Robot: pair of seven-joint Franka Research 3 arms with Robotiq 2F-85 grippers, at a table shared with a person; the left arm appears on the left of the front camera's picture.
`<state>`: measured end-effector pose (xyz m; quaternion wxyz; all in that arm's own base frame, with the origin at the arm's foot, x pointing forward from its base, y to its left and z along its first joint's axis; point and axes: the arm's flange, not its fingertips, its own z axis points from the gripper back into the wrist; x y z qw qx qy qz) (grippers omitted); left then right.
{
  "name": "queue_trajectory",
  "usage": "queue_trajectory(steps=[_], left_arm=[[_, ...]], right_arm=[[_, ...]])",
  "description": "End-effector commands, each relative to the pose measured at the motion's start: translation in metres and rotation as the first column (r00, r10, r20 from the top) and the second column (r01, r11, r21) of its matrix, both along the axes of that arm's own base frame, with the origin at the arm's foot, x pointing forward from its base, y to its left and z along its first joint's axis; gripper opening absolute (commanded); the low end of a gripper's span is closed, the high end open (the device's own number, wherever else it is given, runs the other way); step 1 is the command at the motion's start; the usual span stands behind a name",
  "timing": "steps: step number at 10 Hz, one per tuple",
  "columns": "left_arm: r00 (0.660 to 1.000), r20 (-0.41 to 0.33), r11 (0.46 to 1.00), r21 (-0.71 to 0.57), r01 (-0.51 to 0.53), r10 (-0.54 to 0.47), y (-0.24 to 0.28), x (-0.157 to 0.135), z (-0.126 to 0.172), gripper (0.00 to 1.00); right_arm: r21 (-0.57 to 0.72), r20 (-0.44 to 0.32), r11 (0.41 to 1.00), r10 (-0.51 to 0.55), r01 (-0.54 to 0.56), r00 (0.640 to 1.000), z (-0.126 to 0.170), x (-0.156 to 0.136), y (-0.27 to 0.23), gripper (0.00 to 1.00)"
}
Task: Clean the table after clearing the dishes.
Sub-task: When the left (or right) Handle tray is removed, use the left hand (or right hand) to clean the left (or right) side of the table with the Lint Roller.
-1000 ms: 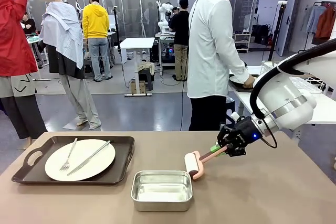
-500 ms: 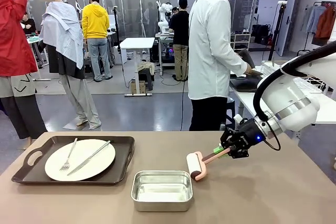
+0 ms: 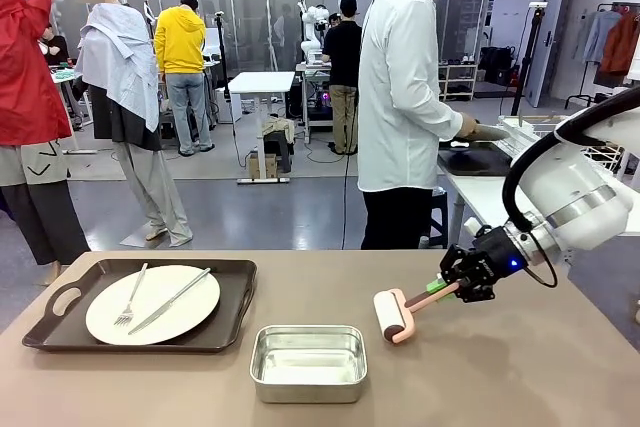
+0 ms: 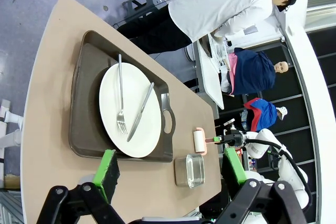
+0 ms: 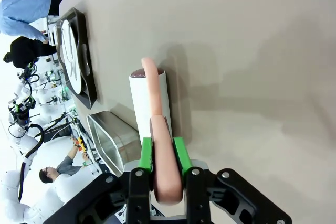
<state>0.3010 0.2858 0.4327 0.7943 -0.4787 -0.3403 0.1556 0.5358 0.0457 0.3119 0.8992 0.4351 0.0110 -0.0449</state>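
**R gripper clamped on lint roller; tray and dishes at table's left end**

R gripper (image 3: 437, 288) is closed on the pink handle of a lint roller (image 3: 394, 316). In the R wrist view the green pads pinch the handle from both sides, close to its rear end. The handle slants down and away from the gripper (image 5: 163, 153) to the white roll (image 5: 149, 98). The roll lies on the table (image 3: 520, 377), right of the middle and about halfway between far and near edges. Its shadow sits tight against it, so it looks to be touching the surface.

L gripper (image 4: 170, 167) has its jaws wide apart w/ nothing between the pads. It hangs high above the table, looking down over it.

Dark brown tray (image 3: 235, 297) sits at the left end, close to the far-left corner, long side parallel to the far edge. A white plate (image 3: 190, 315) lies inside it, roughly centred. Fork (image 3: 131, 297) and knife (image 3: 170, 300) lie on the plate, fork on the left, both angled w/ handles toward the far right.

A small steel pan (image 3: 308, 359) stands near the middle of the near edge, just beside the tray's near-right corner but apart from it, and left of the roller.

A person (image 3: 400, 97) in a white shirt stands beyond the far edge, turned toward a white side table on the right.
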Motion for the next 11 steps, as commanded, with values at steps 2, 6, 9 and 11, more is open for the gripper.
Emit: queue_trajectory(steps=[2, 6, 9, 11], left_arm=[[1.000, 0.013, 1.000, 0.000, 0.013, -0.013, 0.001, -0.005, 0.001, 1.00], [1.000, 0.013, 1.000, 0.000, 0.013, -0.013, 0.001, -0.005, 0.001, 1.00], [1.000, 0.013, 1.000, 0.000, 0.013, -0.013, 0.001, -0.005, 0.001, 1.00], [1.000, 0.013, 1.000, 0.000, 0.013, -0.013, 0.001, -0.005, 0.001, 1.00]], right_arm=[[-0.249, 0.078, 0.968, -0.020, 0.039, 0.997, -0.035, -0.014, -0.047, 0.01], [-0.337, 0.098, 0.938, -0.050, 0.081, 0.994, -0.032, -0.021, -0.102, 0.00], [-0.387, 0.067, 0.919, -0.053, 0.075, 0.996, -0.021, -0.031, -0.138, 0.00], [-0.422, 0.065, 0.900, -0.088, 0.108, 0.994, -0.011, -0.037, -0.158, 0.00]])
